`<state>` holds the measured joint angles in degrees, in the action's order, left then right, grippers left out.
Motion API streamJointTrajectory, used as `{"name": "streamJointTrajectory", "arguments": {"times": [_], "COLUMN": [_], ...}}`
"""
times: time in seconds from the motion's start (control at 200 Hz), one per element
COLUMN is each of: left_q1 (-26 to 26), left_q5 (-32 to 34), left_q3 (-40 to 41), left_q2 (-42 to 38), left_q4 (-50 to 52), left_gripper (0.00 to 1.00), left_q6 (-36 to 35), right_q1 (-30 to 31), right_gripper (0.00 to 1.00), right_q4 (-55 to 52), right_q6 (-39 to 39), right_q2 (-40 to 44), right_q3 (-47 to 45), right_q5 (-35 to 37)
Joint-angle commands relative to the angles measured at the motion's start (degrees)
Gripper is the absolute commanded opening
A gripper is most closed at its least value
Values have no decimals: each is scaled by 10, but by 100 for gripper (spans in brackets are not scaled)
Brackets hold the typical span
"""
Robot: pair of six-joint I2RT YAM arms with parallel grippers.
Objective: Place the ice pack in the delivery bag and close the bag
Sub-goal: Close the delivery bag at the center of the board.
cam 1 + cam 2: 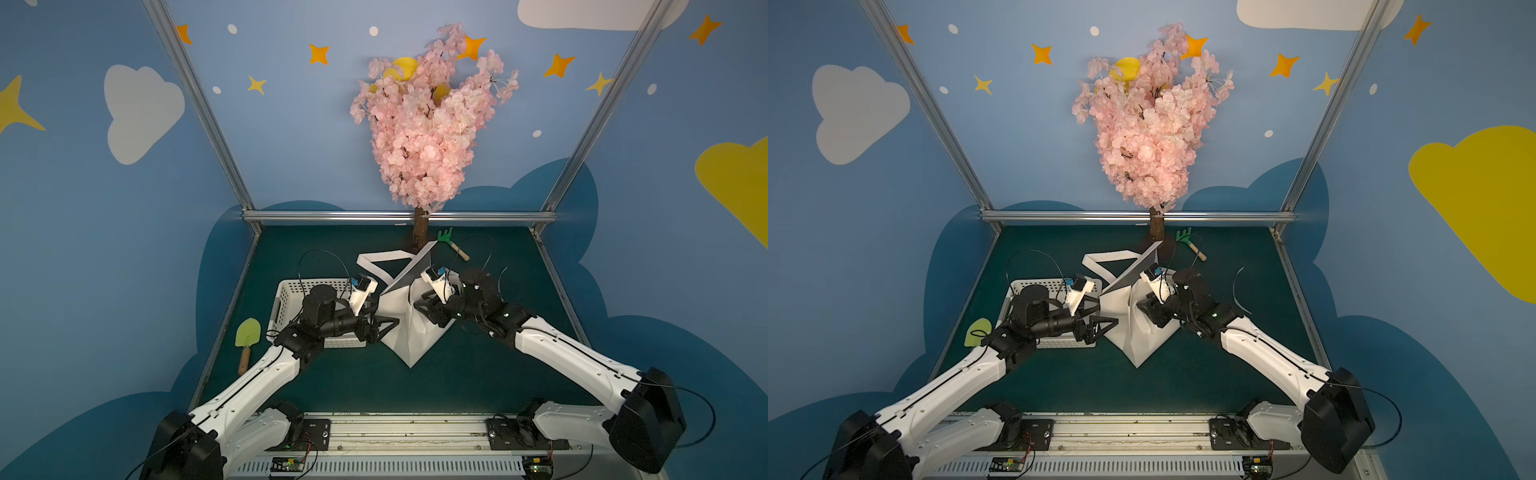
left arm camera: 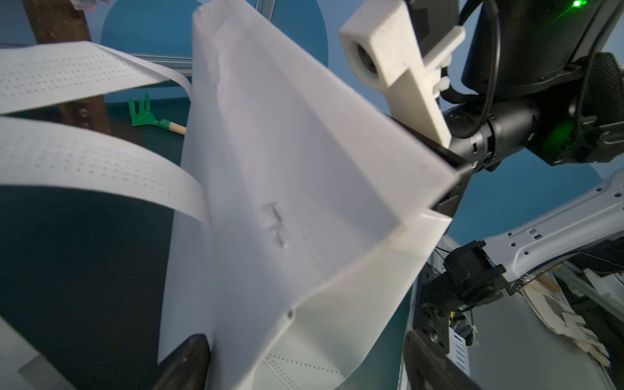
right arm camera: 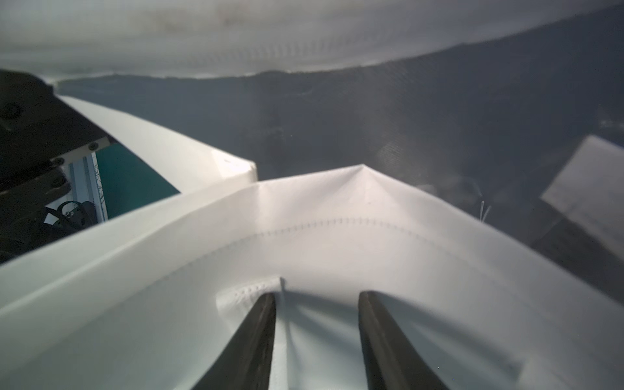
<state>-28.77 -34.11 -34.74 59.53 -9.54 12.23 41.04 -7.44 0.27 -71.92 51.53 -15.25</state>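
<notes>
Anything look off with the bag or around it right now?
The delivery bag sits skewed, a corner toward the robot, its near wall creased inward beside the right claw. Its strap handles flop backward. I cannot make out an ice pack.

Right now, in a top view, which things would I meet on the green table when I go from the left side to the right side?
green trowel → white perforated basket → delivery bag. The green rake lies farther back and overlaps the delivery bag sideways, so it is left out of the order.
</notes>
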Motion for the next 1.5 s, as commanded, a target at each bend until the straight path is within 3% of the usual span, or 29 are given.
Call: {"name": "streamJointTrajectory", "arguments": {"times": [0.0,0.345,0.486,0.716,0.846,0.931,1.132,1.202,1.352,1.492], "left_q1": [-16,-121,-145,-163,-168,-172,-172,-172,-153,-74], "left_q5": [-15,159,237,293,312,309,304,310,297,164], "left_q3": [-17,-32,-34,-42,-61,-68,-59,-59,-55,-47], "left_q2": [8,29,45,74,100,109,98,91,70,53], "left_q4": [-32,-19,-14,-46,-47,-48,-48,-36,-16,-4], "left_gripper": [92,91,86,68,45,39,11,4,3,3], "left_q6": [17,23,33,57,65,62,38,22,-21,-36], "right_q1": [10,21,21,21,21,20,15,2,-39,-91], "right_gripper": [45,45,46,46,47,48,51,55,61,73], "right_q4": [16,24,21,0,-16,-31,-71,-82,-109,-130], "right_q6": [6,15,15,11,10,8,-5,-21,-36,-33], "right_q2": [-11,-11,-8,5,13,22,79,106,159,209], "right_q3": [19,14,12,10,9,9,-5,-13,-20,-38], "right_q5": [10,28,29,39,46,60,133,124,81,28]}}
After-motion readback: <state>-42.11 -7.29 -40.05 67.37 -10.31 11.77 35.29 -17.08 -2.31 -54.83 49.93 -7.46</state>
